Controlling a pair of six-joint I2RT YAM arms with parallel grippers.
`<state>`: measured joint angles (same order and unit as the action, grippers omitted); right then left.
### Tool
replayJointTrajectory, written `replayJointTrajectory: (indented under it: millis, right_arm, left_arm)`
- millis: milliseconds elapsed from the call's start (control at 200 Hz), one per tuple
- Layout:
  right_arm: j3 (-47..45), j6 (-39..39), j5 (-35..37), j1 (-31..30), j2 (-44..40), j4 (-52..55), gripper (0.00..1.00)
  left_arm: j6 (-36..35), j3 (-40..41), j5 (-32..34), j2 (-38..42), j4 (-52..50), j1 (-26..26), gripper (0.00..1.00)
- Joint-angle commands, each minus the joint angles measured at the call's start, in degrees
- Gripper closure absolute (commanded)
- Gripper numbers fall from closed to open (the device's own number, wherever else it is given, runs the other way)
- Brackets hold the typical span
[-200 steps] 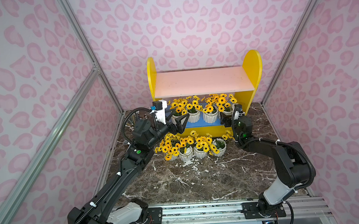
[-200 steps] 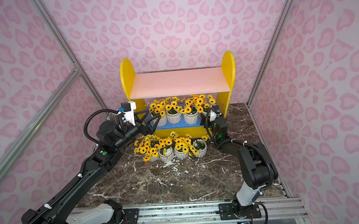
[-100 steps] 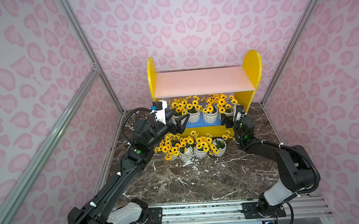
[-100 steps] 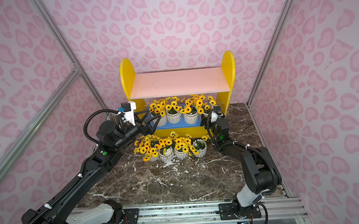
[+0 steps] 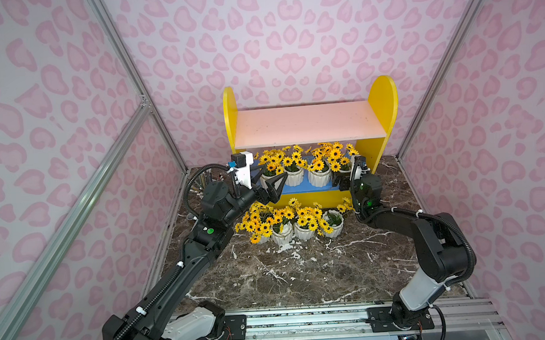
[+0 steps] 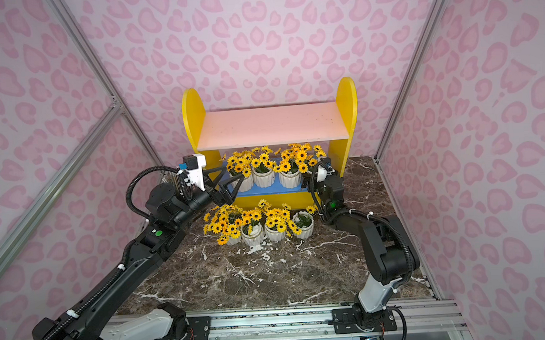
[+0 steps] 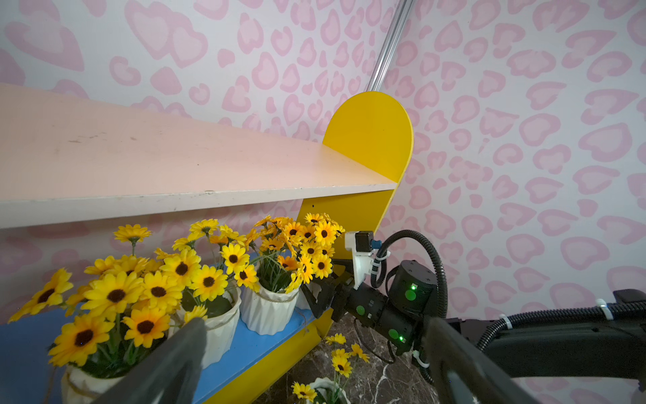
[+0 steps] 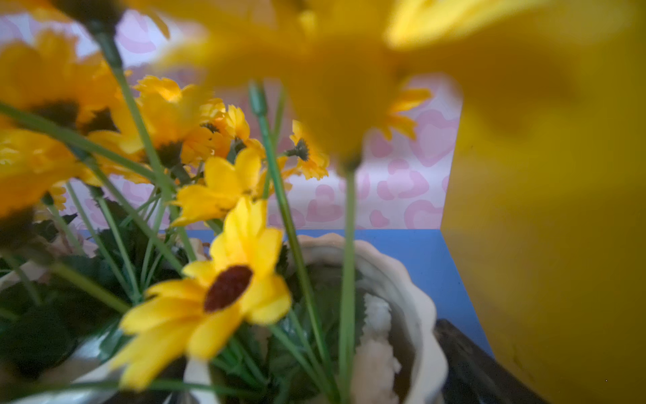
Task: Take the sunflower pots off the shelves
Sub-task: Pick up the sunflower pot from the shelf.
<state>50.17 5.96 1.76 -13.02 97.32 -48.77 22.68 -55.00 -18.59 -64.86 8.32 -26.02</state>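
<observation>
my left gripper (image 5: 276, 171) is wide open and empty, up in front of the shelves, well above the end pot (image 5: 267, 178) on the blue board (image 5: 310, 190). my right gripper (image 5: 340, 179) is at the far end, in the flowers, can't tell its jaws. the pots (image 5: 319, 178) are white and ribbed with yellow dark-centred sunflowers: four on the board, four on the table (image 5: 301, 270) in front.

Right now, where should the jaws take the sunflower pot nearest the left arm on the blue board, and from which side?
Probably the pot by its white wall, below the flowers, coming level from the open front: the pink board overhangs it and the flowers cover the rim.
</observation>
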Motion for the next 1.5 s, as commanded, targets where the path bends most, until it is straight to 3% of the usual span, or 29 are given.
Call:
replayJointTrajectory:
  millis: [0, 195, 515, 780, 880, 1095, 1495]
  right_arm:
    - [0.7, -0.9, 0.1, 0.0, 0.6, -4.8, 0.01]
    - [-0.4, -1.3, 1.5, -0.1, -0.6, -5.9, 0.02]
    - [-1.0, -2.7, 1.2, 0.0, -1.2, -4.9, 0.19]
    - [-5.0, -3.8, 2.2, -0.5, -4.2, -4.9, 0.21]
    - [-6.5, -4.4, 3.0, -0.8, -5.4, -4.9, 0.19]
    - [-5.8, -6.3, 5.0, -1.7, -4.7, -2.5, 0.01]
    - [-2.5, -4.1, 4.4, -1.6, -2.5, -2.7, 0.01]
  left_arm:
    - [-0.2, 0.2, 0.1, 0.3, 2.3, 0.1, 0.0]
    - [-0.3, 0.1, 0.0, 0.3, 2.2, 0.1, 0.0]
    - [-0.2, 0.2, -0.5, 0.1, 2.4, 0.1, 0.0]
    - [-0.1, 0.2, -0.7, 0.3, 2.6, 0.1, 0.0]
    - [0.0, 0.2, -0.8, 0.2, 2.6, 0.1, 0.0]
    - [0.2, 0.4, -1.0, 0.2, 2.9, 0.1, 0.0]
    - [0.2, 0.5, 0.0, 0.4, 2.8, 0.1, 0.02]
